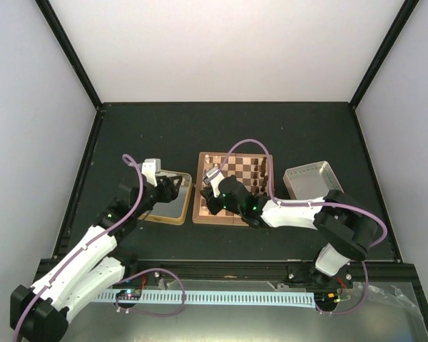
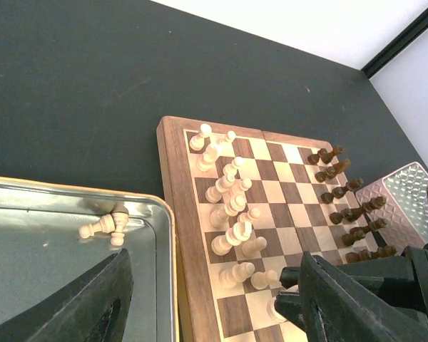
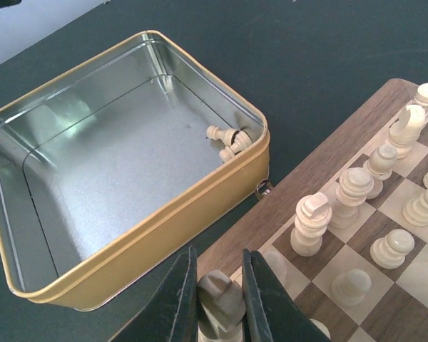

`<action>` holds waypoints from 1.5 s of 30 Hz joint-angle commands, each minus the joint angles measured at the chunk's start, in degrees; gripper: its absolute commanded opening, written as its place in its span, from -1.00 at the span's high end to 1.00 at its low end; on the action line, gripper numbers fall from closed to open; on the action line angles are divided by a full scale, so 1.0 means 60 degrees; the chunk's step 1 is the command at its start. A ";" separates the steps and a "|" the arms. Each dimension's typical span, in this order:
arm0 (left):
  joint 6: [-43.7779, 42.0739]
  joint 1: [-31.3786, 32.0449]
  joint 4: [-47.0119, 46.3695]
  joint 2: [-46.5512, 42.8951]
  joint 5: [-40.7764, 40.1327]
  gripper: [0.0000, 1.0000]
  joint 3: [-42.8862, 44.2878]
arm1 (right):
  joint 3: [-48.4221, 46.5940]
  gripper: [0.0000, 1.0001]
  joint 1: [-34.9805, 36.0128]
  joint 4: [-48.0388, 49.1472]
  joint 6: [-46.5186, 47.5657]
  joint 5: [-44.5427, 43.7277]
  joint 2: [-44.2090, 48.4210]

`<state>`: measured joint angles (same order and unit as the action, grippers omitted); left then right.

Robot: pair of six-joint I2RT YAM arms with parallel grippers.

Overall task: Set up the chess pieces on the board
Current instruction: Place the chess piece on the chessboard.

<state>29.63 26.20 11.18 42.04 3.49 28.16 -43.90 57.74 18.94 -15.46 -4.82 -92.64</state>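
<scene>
The board lies mid-table. Cream chess pieces stand in its two left columns and dark ones along its right side. My right gripper is shut on a cream piece over the board's near left corner, by the border. The left wrist view also shows that held piece. My left gripper hangs open over the gold tin, holding nothing. Two cream pieces lie on their sides in the tin's far corner.
The gold tin sits just left of the board, its wall close to my right fingers. A silver-grey tray lies right of the board. Black mat surrounds everything, with white walls beyond it.
</scene>
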 commanded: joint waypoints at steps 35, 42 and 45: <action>-0.0052 -0.0030 0.0157 0.0160 0.0203 -0.31 0.0535 | 0.0645 0.80 0.0015 0.1290 0.0204 0.0135 -0.0750; -0.0045 -0.0030 0.0136 0.0174 0.0220 -0.31 0.0536 | 0.1101 0.79 0.0016 0.1378 -0.0119 -0.0084 -0.0365; -0.0023 -0.0030 0.0158 0.0158 0.0232 -0.31 0.0536 | 0.1229 0.79 0.0016 0.1442 -0.0186 -0.0119 -0.0365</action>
<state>29.61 26.20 11.22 42.89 4.23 28.82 -37.54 57.74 24.73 -15.55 -3.55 -96.07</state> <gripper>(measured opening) 0.654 0.129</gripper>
